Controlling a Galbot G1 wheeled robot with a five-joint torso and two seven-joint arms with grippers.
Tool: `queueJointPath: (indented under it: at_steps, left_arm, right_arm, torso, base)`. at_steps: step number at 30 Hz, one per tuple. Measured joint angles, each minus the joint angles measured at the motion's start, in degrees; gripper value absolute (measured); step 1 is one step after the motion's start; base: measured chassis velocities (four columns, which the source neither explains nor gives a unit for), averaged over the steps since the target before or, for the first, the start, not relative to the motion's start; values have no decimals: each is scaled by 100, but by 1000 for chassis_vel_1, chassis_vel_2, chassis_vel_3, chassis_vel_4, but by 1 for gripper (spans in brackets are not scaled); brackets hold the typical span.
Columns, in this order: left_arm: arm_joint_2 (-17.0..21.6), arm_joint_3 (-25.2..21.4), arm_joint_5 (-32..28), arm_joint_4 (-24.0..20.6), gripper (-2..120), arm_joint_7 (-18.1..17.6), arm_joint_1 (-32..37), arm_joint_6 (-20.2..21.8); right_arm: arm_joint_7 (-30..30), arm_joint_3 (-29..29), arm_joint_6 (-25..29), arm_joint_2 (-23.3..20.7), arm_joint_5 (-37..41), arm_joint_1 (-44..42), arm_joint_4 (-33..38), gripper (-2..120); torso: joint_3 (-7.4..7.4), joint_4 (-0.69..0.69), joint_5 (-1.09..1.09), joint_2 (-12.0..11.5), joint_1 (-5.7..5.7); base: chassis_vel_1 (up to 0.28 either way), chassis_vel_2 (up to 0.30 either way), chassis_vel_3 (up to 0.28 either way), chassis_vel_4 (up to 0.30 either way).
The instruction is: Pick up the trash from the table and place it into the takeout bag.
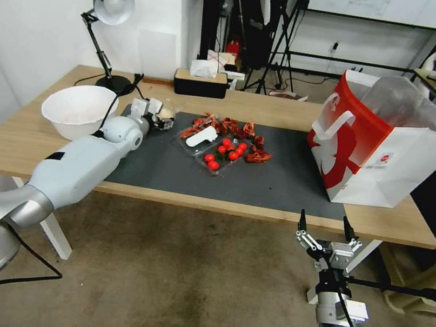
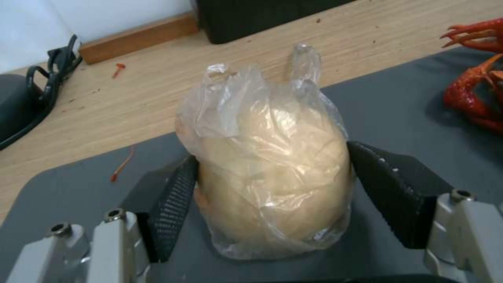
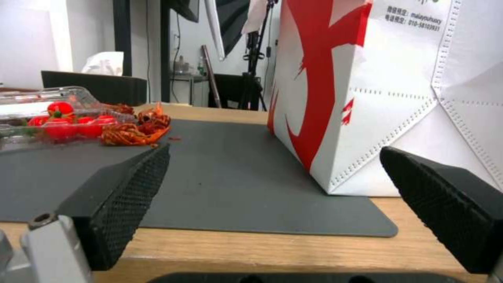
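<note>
We find the small clear bag of beige lump (image 2: 270,173) standing on the dark grey mat (image 2: 408,106) near its far left corner, and our left wrist view gives what the head view cannot: the two black ribbed pads (image 2: 175,204) sit on either side of the bag, one touching the plastic, the other right at its side, so the left gripper (image 2: 272,200) is closing about the bag, which rests on the mat. From the head we see that same left gripper (image 1: 148,111) only as pale blocks at the end of the long arm, with the bag (image 1: 165,115) a small lump beside it. Just beyond lie red crayfish shells (image 1: 231,128) and a clear tray of cherry tomatoes (image 1: 224,153) in the middle of the mat. A big white bowl (image 1: 77,110) stands on the light-wood table (image 1: 25,140) beside the left arm, under a desk lamp (image 1: 107,10). The takeout bag (image 1: 384,145) stands upright at the mat's right end. The right gripper (image 1: 326,230) hangs off the table's near edge, fingers spread wide and holding nothing; its wrist view looks along the mat at the bag's red-and-white wall (image 3: 377,90).
</note>
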Motion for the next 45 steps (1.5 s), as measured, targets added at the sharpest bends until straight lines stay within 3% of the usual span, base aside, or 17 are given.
queueJointPath:
  at_steps: [4, 7, 13, 15, 21, 35, 43, 45]
  left_arm:
    - [-39, 6, -39, 21, 67, 1, -13, 20]
    - [-85, 21, -46, 56, 53, 3, -48, 16]
    - [-78, 29, -33, 62, 39, 9, -55, -6]
    - [-66, 29, -24, 66, 28, 21, -54, -11]
    - [-47, 25, -4, 79, 9, 94, -27, -26]
    - [-38, -92, -84, -88, 5, 147, -71, -336]
    - [43, 105, -618, -866, 4, 482, -354, -747]
    - [-22, 324, -907, -1123, 4, 757, -601, -916]
  right_arm:
    - [4, 6, 1, -4, 0, -5, 0, 100]
    - [12, 17, 3, -11, 0, -7, 0, 100]
    - [13, 16, 5, 4, 0, -11, -5, 100]
    - [13, 14, 6, 6, -1, -11, -5, 100]
    - [13, 14, 7, 4, -3, -10, -1, 100]
    - [15, 15, 16, 23, -10, -20, 31, 100]
    - [15, -1, 17, 37, -11, 8, 30, 100]
    - [16, -2, 17, 44, -12, 9, 27, 100]
  torso:
    - [0, -1, 0, 0, 0]
    - [0, -1, 0, 0, 0]
    - [0, -1, 0, 0, 0]
    - [0, -1, 1, 0, 0]
    - [-1, -1, 0, 0, 0]
    - [0, 0, 0, 0, 0]
    - [0, -1, 0, 0, 0]
    - [0, -2, 2, 0, 0]
  base:
    - [0, 0, 0, 0]
    - [0, 0, 0, 0]
    - [0, 0, 0, 0]
    - [0, 0, 0, 0]
    - [0, 0, 0, 0]
    - [0, 0, 0, 0]
    - [0, 0, 0, 0]
    - [0, 0, 0, 0]
